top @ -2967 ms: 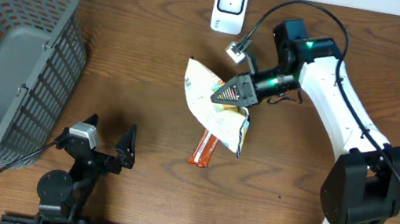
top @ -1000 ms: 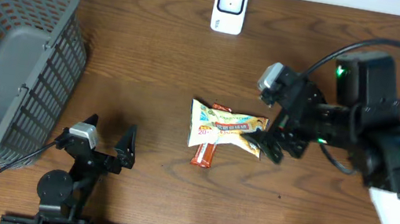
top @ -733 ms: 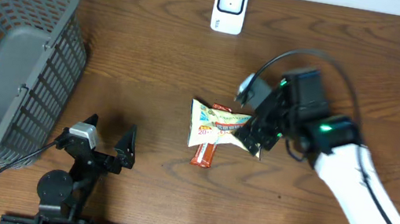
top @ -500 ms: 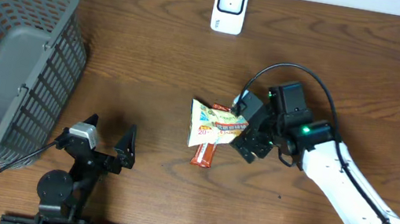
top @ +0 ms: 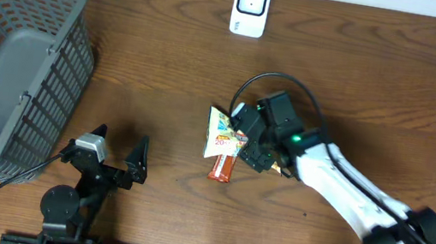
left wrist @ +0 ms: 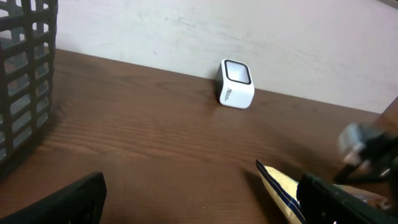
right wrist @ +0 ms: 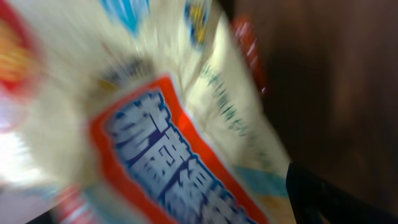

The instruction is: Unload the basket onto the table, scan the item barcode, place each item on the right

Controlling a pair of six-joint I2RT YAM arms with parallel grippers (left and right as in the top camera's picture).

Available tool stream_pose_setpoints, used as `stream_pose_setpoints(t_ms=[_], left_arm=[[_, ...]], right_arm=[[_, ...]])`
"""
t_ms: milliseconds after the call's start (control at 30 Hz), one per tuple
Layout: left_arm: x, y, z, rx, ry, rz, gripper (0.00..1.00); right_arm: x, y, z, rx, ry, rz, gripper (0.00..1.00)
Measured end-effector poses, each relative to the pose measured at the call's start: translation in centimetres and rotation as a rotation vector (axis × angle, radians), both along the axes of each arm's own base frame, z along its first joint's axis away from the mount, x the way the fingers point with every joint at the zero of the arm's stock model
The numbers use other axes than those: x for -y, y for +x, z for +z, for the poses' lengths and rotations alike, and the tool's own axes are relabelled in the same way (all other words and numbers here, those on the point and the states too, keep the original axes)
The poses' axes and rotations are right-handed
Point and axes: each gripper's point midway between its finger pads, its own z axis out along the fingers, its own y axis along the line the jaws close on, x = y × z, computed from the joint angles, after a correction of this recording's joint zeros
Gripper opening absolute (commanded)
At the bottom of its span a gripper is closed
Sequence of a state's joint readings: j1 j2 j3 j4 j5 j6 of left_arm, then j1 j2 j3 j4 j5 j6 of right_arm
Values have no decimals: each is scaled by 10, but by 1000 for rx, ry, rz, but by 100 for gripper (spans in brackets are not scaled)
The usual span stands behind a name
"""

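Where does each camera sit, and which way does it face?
Overhead: above the table, looking straight down on the basket, scanner and snack bag; shows the open left pincer and the right pincer over it.
Left wrist: low over the table, facing the back wall and the scanner; its own dark fingers fill the lower corners.
Right wrist: close above the snack bag, blurred; one dark finger shows at lower right.
Shared: overhead and left wrist both show scanner, basket, snack bag.

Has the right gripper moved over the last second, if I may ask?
Yes, the right gripper went left, toward the basket, over the snack bag.
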State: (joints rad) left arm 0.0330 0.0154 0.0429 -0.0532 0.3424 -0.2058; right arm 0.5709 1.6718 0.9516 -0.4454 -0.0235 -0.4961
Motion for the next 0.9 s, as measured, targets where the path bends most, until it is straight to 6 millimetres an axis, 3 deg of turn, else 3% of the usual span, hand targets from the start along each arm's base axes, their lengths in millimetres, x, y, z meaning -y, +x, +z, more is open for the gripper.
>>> stream_pose_setpoints(t_ms=[33,67,100,167,200,367,567,800,900], left_arm=[[0,0,0,0,0,0,98],[0,0,0,0,0,0,98],[0,0,0,0,0,0,98],[0,0,0,0,0,0,98],[0,0,0,0,0,0,98],[0,0,0,0,0,0,98],[0,0,0,0,0,0,98],[0,0,0,0,0,0,98],[0,0,0,0,0,0,98]], right_arm=[[1,-1,-7,-10,-22,2,79],[3,-2,-13,-18,-42,5,68],[4,-1,-16,-16,-54,6,54],[4,3,-18,0,-62,4,13],[4,5,-18,7,-63,4,1],[-1,14,-9,43,-38,-17,1],[-9,-27,9,-215,98,14,1],[-25,-47,95,-481,585,19,1],[-26,-64,118,-629,744,0,2]])
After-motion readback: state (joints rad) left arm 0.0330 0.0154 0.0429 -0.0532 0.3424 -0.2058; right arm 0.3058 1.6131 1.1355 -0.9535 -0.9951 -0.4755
